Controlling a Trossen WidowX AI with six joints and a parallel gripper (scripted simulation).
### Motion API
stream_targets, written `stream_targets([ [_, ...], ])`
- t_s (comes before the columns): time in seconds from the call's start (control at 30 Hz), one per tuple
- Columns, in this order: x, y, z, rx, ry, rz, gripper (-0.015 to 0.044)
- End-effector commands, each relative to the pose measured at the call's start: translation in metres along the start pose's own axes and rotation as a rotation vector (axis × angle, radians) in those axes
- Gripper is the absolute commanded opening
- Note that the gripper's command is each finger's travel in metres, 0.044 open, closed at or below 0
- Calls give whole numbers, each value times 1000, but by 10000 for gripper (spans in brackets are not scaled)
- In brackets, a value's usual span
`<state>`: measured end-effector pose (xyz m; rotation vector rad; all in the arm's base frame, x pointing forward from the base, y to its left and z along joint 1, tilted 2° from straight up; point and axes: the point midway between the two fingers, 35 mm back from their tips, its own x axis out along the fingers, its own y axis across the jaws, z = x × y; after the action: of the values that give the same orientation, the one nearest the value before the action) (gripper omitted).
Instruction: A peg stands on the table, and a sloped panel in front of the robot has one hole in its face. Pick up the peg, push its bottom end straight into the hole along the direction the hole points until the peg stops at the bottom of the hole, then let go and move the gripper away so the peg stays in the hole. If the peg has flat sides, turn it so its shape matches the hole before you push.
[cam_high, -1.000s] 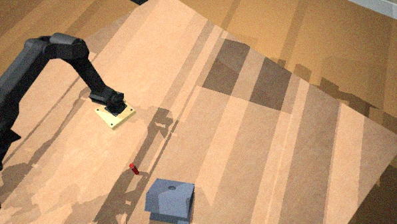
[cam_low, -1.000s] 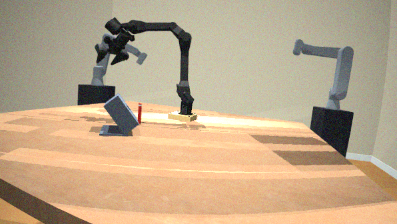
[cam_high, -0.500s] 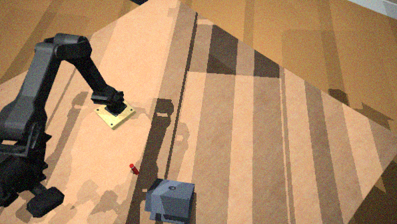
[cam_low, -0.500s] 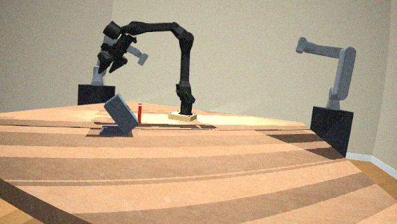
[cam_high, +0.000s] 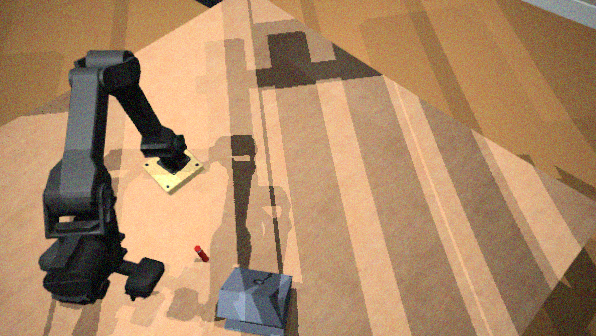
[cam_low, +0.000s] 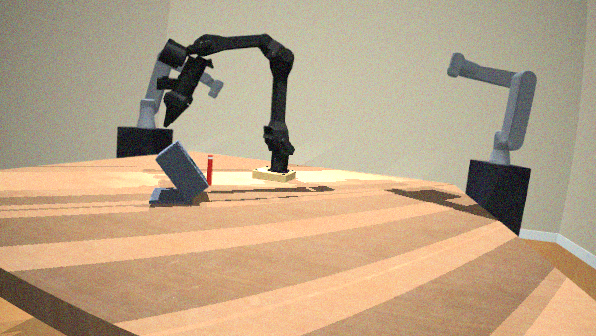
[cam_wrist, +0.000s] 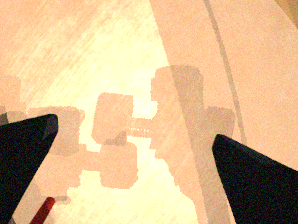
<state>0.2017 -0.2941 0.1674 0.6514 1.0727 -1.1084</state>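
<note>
Peg (cam_low: 209, 169) stands upright on the worktop (cam_low: 300, 240), well below the jaws and beside the panel (cam_low: 181, 172). The arm (cam_low: 275, 90) arches high, jaws tilted downward, wide apart and empty.

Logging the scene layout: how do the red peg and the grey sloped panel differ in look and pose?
The peg is a thin red stick standing upright; the panel is a broad grey slab leaning on a foot. The panel has a hole in its face; the peg shows none. Both rest on the table, untouched by the open hand.
</note>
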Motion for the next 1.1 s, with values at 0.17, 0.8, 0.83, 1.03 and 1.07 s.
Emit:
stream_targets([
  [0.17,0,38,-38,-201,106,84,440],
  [0.8,-9,93,-126,-591,327,241,440],
  [0.83,-9,94,-127,-593,328,242,440],
  [1.03,-5,95,-128,-593,328,242,440],
  [1.07,-4,95,-128,-593,328,242,440],
])
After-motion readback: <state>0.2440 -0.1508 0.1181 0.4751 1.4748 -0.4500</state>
